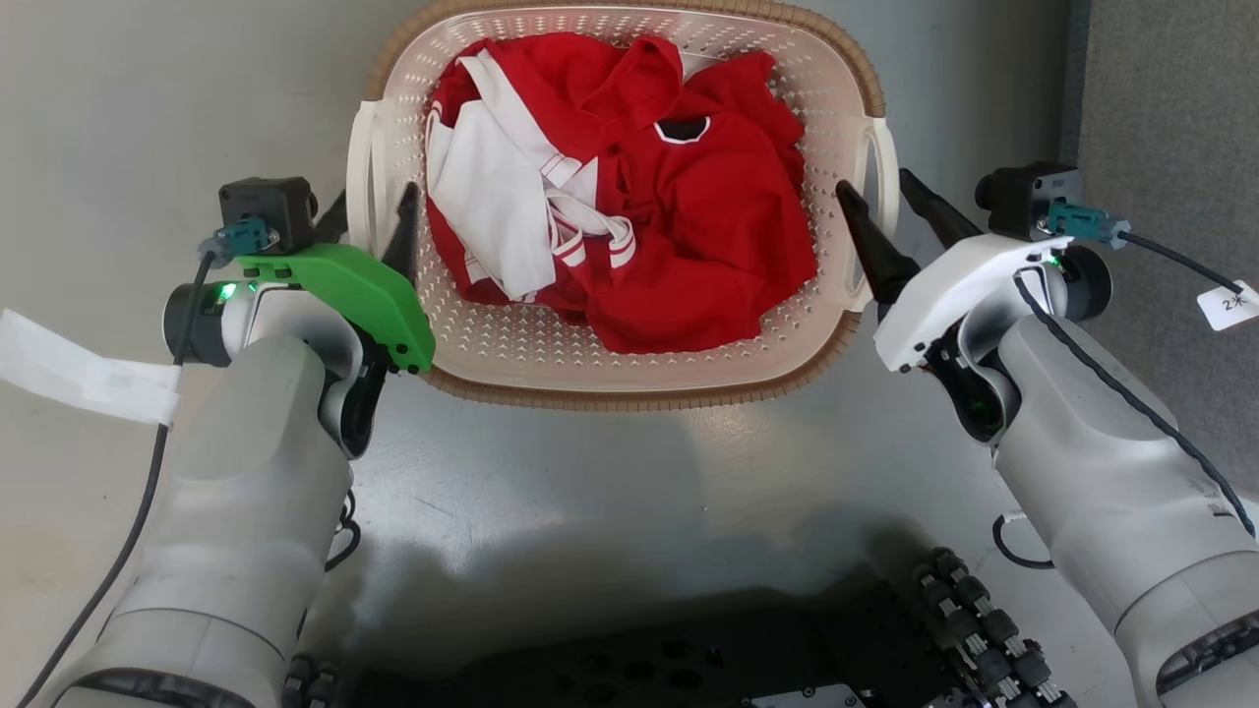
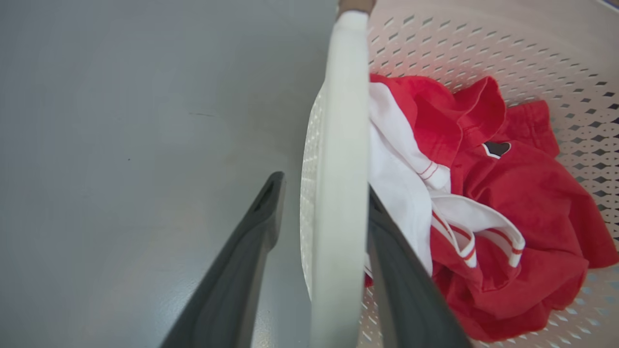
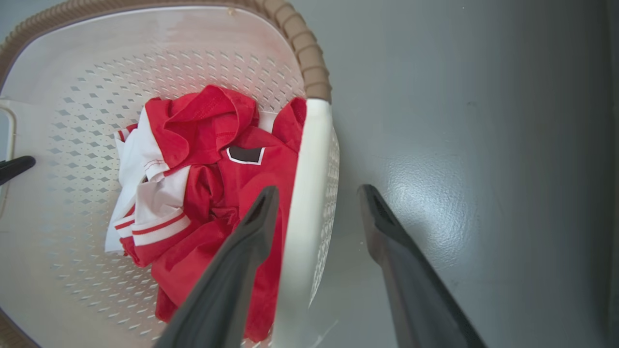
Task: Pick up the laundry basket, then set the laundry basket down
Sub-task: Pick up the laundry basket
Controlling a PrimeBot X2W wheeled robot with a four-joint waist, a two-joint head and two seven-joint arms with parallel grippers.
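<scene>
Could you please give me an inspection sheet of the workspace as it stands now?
Surface: grey floor, glossy.
Job's things: basket in front of the robot, holding red and white clothes.
Clutter: nothing seen.
End effectors: left end effector open, fingers astride the left handle; right end effector open, fingers astride the right handle; neither has closed on its handle.
Cables: black cable along the left arm, with a white label; tagged black cable at the right wrist.
Surroundings: darker grey strip on the right; robot base below.

Cream laundry basket [image 1: 511,344], brown rim [image 1: 629,398], red-and-white clothes [image 1: 689,246].
</scene>
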